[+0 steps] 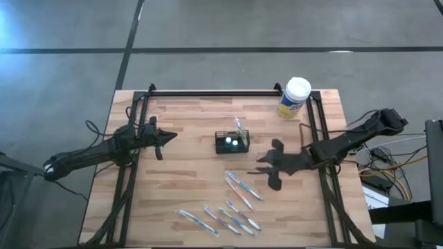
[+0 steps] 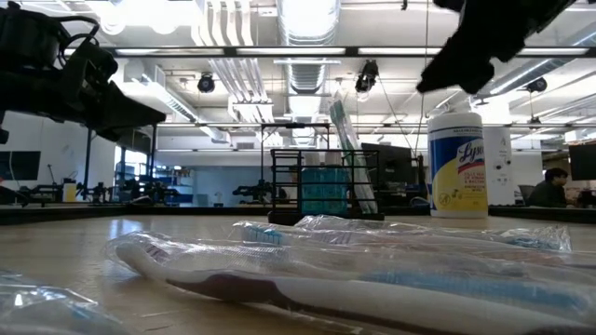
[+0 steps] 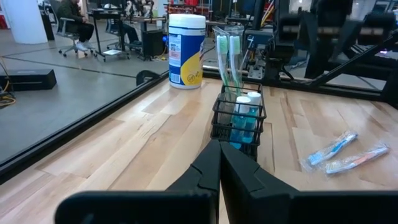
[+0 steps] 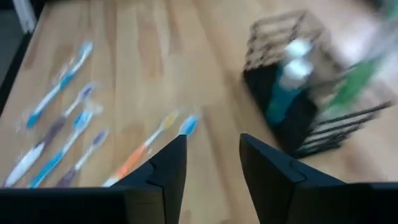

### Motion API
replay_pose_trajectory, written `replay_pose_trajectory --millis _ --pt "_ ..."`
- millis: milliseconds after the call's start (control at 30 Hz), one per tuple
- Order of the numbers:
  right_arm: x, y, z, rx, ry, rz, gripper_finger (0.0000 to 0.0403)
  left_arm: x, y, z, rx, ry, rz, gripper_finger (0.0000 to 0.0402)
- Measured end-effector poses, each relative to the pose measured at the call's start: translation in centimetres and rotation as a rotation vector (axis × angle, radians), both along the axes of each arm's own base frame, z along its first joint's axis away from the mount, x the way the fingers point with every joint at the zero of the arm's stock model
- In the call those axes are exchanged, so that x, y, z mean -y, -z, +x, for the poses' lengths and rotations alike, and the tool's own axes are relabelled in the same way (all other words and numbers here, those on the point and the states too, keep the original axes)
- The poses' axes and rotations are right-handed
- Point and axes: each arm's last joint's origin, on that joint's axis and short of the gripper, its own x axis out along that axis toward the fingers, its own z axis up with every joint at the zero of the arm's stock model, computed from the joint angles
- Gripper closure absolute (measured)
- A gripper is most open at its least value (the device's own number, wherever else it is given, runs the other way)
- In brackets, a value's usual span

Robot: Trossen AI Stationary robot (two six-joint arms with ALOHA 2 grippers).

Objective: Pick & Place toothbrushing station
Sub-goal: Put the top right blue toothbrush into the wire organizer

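The small black wire-mesh rectangular caddy (image 1: 231, 142) stood upright near the middle of the light wooden table (image 1: 187, 194), carrying two small bottles with white caps (image 1: 231, 143) and two upright packaged toothbrushes (image 3: 229, 56); nothing gripped it. The right tool (image 1: 271, 163) hovered just beside the caddy, toward the table's right edge, its fingers (image 4: 163, 168) partly open and empty; the left tool (image 1: 160, 140) waited well apart on the caddy's other side, its fingers (image 3: 205, 171) pressed together on nothing. Several plastic-wrapped toothbrushes (image 1: 239, 190) lay loose on the near half of the table; a white-lidded, yellow-labelled round canister (image 1: 294, 97) stood at the far right corner. The step in hand was judged to be the approach before any grasp; the next move would call for aligning the right tool over a caddy wall or a loose toothbrush, descending squarely, and closing without tipping the light caddy.
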Motion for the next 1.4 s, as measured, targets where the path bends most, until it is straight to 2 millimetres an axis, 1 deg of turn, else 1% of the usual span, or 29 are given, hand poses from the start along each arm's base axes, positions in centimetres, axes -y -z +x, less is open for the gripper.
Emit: replay_pose_trajectory --millis 200,267,433,600,800,933,1033,1133,1233,1300,1400 --pt "-0.8 2.5 1.7 -0.122 -0.004 0.035 0.0281 0.0 -0.1 0.0 0.013 -0.004 -0.004 0.0394" --pt "-1.2 3.3 2.4 -0.164 -0.029 0.063 0.0285 0.0 -0.1 0.0 0.013 -0.005 -0.006 0.0394" --pt "-2.3 4.9 4.1 -0.259 -0.059 0.152 0.0284 0.0 -0.2 0.0 0.018 -0.008 -0.004 0.0394" --pt "-3.2 6.2 6.3 -0.319 -0.058 0.173 0.0267 0.0 -0.5 0.0 0.060 -0.013 -0.028 0.0394" --pt "-3.7 8.1 8.8 -0.422 -0.018 0.159 0.0228 0.0 -0.4 0.1 0.065 -0.004 -0.065 0.0394" --pt "-3.7 9.5 9.7 -0.568 0.011 0.117 0.0206 0.0 -0.4 0.1 0.065 -0.002 -0.069 0.0394" --pt "-3.7 10.0 10.3 -0.617 0.021 0.096 0.0200 0.0 -0.4 0.1 0.065 -0.002 -0.069 0.0394" --pt "-3.7 10.3 10.7 -0.633 0.009 0.079 0.0205 0.0 -0.4 0.1 0.061 -0.002 -0.071 0.0394" --pt "-3.7 9.9 10.9 -0.634 -0.011 0.067 0.0221 0.0 -0.4 0.1 0.060 -0.002 -0.071 0.0394" --pt "-3.6 9.8 10.8 -0.628 -0.010 0.069 0.0238 0.0 -0.4 0.1 0.061 -0.003 -0.079 0.0394" --pt "-3.3 9.5 10.3 -0.615 0.008 0.044 0.0277 0.0 -0.4 0.1 0.062 -0.004 -0.090 0.0394"
